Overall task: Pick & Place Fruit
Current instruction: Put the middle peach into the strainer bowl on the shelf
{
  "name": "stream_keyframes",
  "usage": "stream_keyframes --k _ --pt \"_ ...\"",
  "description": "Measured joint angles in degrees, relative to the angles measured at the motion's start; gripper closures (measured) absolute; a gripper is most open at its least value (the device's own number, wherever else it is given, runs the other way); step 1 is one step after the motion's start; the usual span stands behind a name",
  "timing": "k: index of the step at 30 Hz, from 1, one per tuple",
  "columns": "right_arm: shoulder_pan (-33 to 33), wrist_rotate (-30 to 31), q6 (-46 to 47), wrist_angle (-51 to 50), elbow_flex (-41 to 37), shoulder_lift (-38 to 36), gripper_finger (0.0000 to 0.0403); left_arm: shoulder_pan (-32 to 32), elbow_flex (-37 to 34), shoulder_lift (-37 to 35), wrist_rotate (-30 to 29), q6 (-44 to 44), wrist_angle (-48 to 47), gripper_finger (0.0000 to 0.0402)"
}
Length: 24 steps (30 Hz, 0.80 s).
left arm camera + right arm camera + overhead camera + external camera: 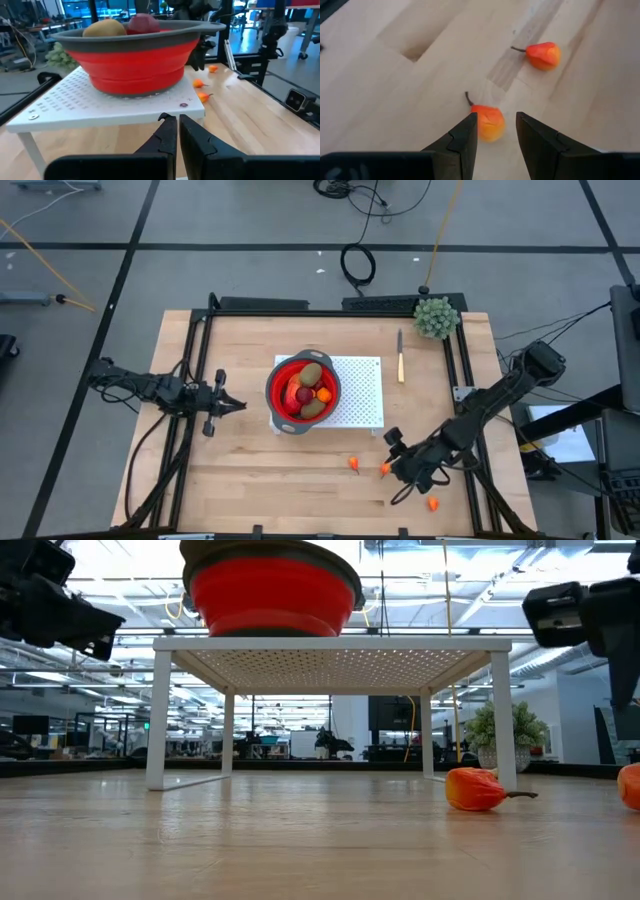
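Right gripper [496, 131] astride orange fruit [488, 121] — open

1. The left arm reaches in low from the table's [250, 490] left edge, forearm level, pointing toward the table's middle.
2. The left gripper [232, 406] has its fingers [167, 135] pressed together, holding nothing.
3. The right arm slants from the table's right edge toward its front.
4. The right gripper [392, 466] hangs over the table's front right, its fingers [467, 132] parted.
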Motion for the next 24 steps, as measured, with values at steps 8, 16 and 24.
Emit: stream_keyframes --k 8,16,24 --pt "-4.13 -8.7 -1.86 -0.03 0.0 0.05 0.0273 0.0 0.0 0.19 0.12 -0.41 -0.11 0.038" --pt "-6.53 -10.27 -3.2 0.71 -0.02 0.03 0.0273 0.0 0.0 0.22 0.12 -0.12 -0.13 0.038" --pt "-7.4 -12.5 -7.35 1.73 -0.02 0.03 0.0272 0.0 0.0 0.22 -0.06 -0.04 -0.15 0.038"
